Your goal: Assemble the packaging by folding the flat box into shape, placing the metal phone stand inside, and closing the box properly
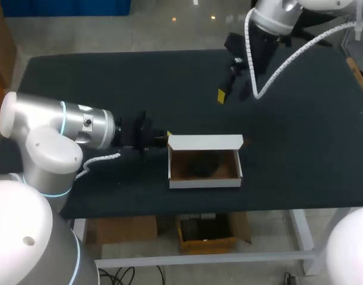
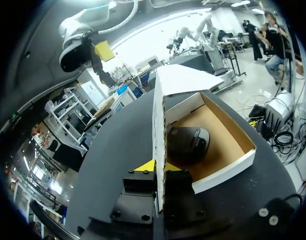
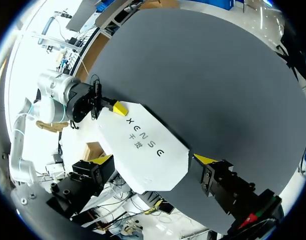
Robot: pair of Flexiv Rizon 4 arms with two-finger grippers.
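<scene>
A white cardboard box [image 1: 205,178] lies open in the middle of the table, its lid [image 1: 205,141] standing upright along the far side. The dark metal phone stand [image 1: 202,164] rests inside it on the brown floor. My left gripper [image 1: 160,139] is at the box's left end, shut on the lid's edge. In the left wrist view the lid [image 2: 159,125] runs edge-on between the yellow fingertips [image 2: 146,166], with the stand [image 2: 189,142] just beside it. My right gripper [image 1: 227,83] hangs open high above the table's far side, apart from the box. From there it looks down on the lid's [image 3: 142,142] outer face.
The black table [image 1: 300,148] is bare to the right of the box and behind it. The box sits close to the table's front edge [image 1: 229,209]. My left arm [image 1: 56,127] lies low over the table's left part.
</scene>
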